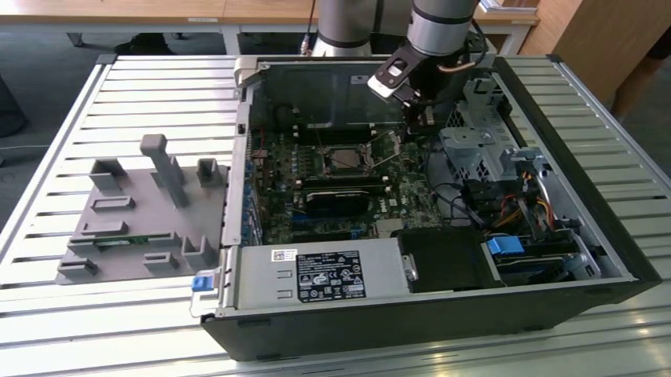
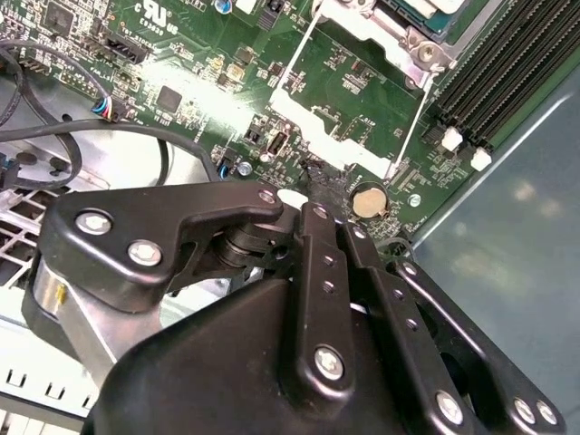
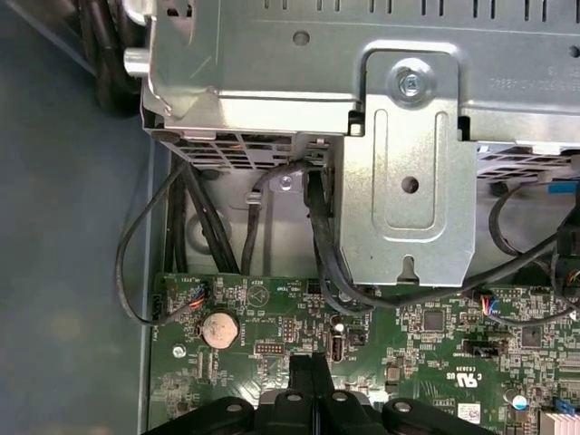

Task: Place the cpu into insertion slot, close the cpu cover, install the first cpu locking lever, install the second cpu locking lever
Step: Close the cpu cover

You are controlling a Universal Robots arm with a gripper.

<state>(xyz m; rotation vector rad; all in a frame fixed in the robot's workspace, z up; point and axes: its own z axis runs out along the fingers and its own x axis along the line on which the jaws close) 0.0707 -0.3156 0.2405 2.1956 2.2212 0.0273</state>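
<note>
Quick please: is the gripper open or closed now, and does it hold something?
Gripper: closed, with nothing visible held.

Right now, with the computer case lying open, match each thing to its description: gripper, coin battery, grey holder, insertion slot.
Things:
1 gripper
2 coin battery
3 grey holder
4 insertion slot

Descriptions:
A outside the case, on the exterior view's left
B square, silver-rimmed, dark centre
C round, silver, on the green board
D black, fingers shut together over the board

Pairs: 1-D, 2-C, 3-A, 4-B
</note>
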